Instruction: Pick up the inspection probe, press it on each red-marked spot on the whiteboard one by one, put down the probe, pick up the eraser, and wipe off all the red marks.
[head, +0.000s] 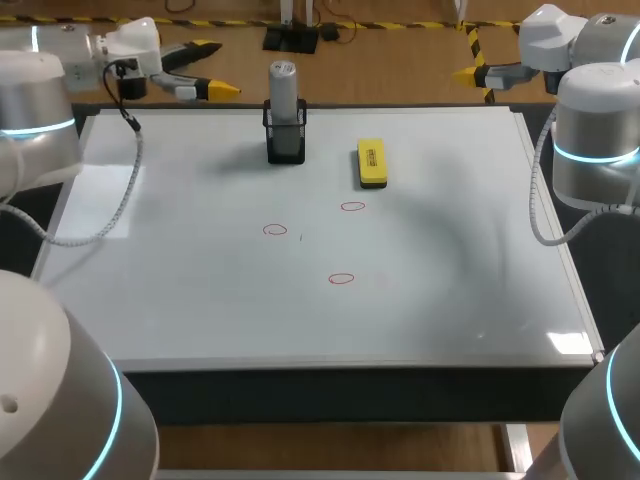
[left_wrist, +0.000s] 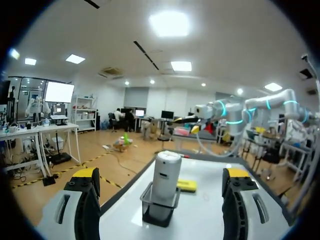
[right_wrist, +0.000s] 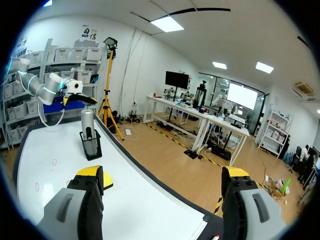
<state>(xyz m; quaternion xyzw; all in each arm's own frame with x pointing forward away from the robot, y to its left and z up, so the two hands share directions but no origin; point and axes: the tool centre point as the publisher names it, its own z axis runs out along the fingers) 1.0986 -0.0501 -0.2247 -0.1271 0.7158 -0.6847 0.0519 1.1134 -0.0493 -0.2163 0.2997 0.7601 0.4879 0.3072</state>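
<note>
Your probe (head: 283, 88) stands in its holder (head: 285, 145) at upper centre, eraser (head: 371, 163) just right. Left gripper (left_wrist: 161, 176) and right gripper (right_wrist: 162, 172) gape apart past the whiteboard (head: 200, 300) far edge (seemingly); bare board surrounds the red marks (head: 341, 279).

A robotics lab is shown. A left arm (head: 40, 110) and a right arm (head: 595, 140) are mounted at either side of a whiteboard tabletop (head: 200, 300). Beyond the tabletop, yellow-and-black tape (head: 475, 42) is laid on a wooden floor (right_wrist: 165, 165), shelves (right_wrist: 60, 55) of storage bins are stood along a wall, and benches (right_wrist: 200, 114) with monitors are set farther off. Panel lights (left_wrist: 170, 23) are fitted in the ceiling above the tabletop.
</note>
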